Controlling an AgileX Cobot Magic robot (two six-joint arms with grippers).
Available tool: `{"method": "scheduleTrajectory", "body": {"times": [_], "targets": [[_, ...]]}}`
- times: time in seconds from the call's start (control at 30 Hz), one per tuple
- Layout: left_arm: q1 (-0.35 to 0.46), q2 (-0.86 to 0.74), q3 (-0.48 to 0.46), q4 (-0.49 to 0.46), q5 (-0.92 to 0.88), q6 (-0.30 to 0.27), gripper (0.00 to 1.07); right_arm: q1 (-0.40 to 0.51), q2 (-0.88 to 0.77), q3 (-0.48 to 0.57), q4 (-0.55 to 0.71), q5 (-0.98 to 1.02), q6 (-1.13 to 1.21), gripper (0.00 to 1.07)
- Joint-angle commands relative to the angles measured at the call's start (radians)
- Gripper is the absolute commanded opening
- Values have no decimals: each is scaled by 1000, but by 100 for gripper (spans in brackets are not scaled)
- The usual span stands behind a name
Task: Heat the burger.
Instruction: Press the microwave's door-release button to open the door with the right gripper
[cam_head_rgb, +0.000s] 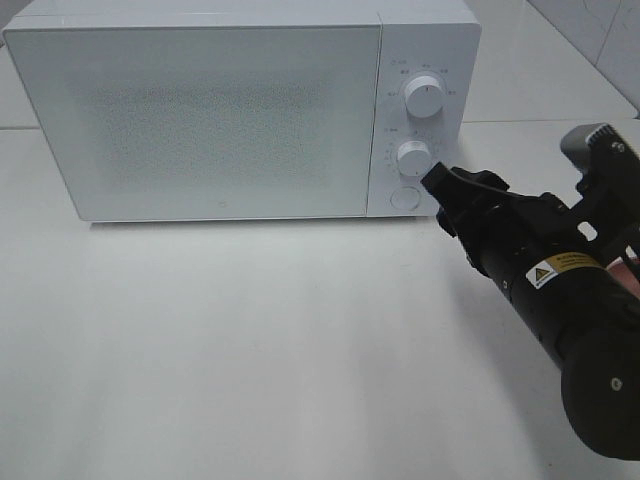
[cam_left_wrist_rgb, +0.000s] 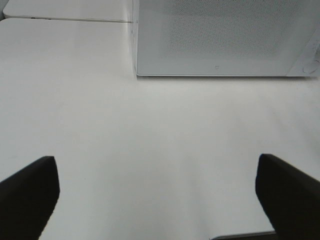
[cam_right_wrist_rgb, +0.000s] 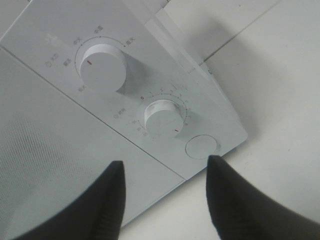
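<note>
the right gripper (cam_right_wrist_rgb: 165, 167) stands with its fingers apart, clamped on nothing, and straight ahead of its tips sits the lower knob (cam_right_wrist_rgb: 162, 119) of the microwave (cam_head_rgb: 200, 110). the round button (cam_right_wrist_rgb: 201, 147) lies just ahead of one finger, and the upper knob (cam_right_wrist_rgb: 102, 66) is farther beyond. the left gripper (cam_left_wrist_rgb: 156, 165) hangs wide apart over bare table (cam_head_rgb: 250, 350), the microwave's shut door well ahead of it. the burger is not in view; it may be behind the frosted door, but i cannot tell. likely risks: an off-centre pinch could slip off the smooth knob, a stray finger could press the button, and a hard push could shove the microwave back. small print rings both knobs, too blurred to read; the yellow warning label (cam_head_rgb: 545, 272) on the arm is illegible, and no brand shows.
</note>
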Motion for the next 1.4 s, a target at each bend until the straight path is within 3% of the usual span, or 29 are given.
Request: {"method": "scheduleTrajectory", "body": {"times": [0.03,0.2,0.27,0.5,1.2,1.4], "targets": [[-4,-17,3,0,-13,-2,100,0,3,-9,-8,-3,151,39],[-4,-17,3,0,-13,-2,100,0,3,-9,-8,24,365,23],[-4,-17,3,0,-13,-2,100,0,3,-9,-8,33,560,13],[-4,-17,3,0,-13,-2,100,0,3,-9,-8,44,722,0],[-4,-17,3,0,-13,-2,100,-6,142,-16,12,57,867,0],[-4,-17,3,0,-13,-2,100,-65,207,-71,-86,59,884,0]]}}
